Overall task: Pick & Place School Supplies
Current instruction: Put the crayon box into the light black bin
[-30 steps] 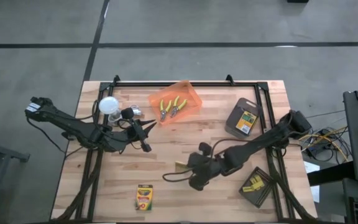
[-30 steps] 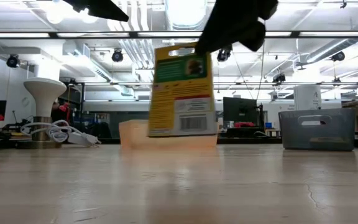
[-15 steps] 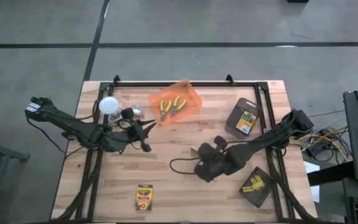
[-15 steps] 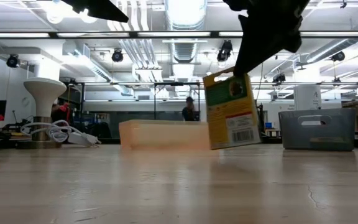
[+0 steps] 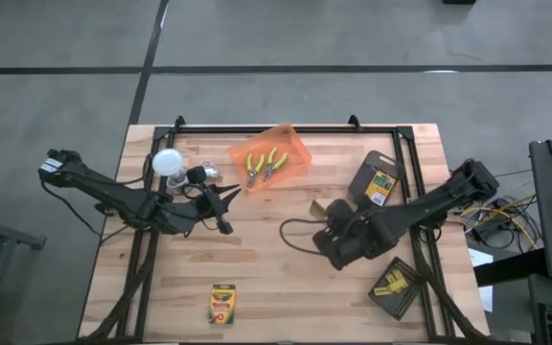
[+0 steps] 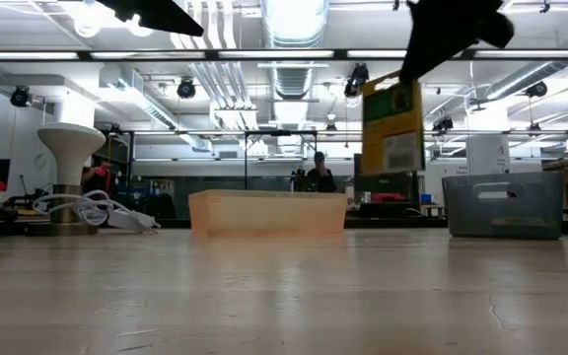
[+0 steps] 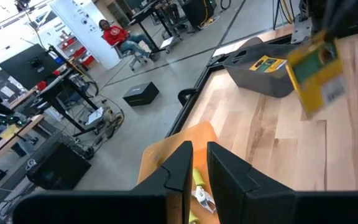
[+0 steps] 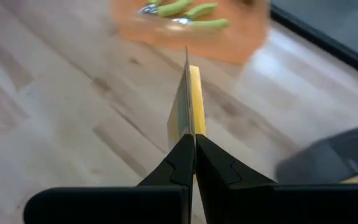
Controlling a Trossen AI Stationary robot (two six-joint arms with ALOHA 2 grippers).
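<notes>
Low view shows us a crayon box (image 6: 392, 128) hanging in the air, clamped at its top edge by the right gripper (image 8: 190, 144), near the grey bin (image 5: 377, 182). One box (image 5: 382, 186) lies already in this bin, and another box (image 5: 222, 303) waits on the table well apart from it. The pliers (image 5: 266, 165) lie in the orange bin (image 5: 296, 147). The left gripper (image 7: 197, 163) hovers to the left of the orange bin, fingers nearly together on nothing. We judge the task about half done.

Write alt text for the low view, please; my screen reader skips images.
The right hand holds a yellow-and-green crayon box in the air above the wooden table. Behind it, a translucent orange bin sits mid-table, with a grey bin to the picture's right.
</notes>
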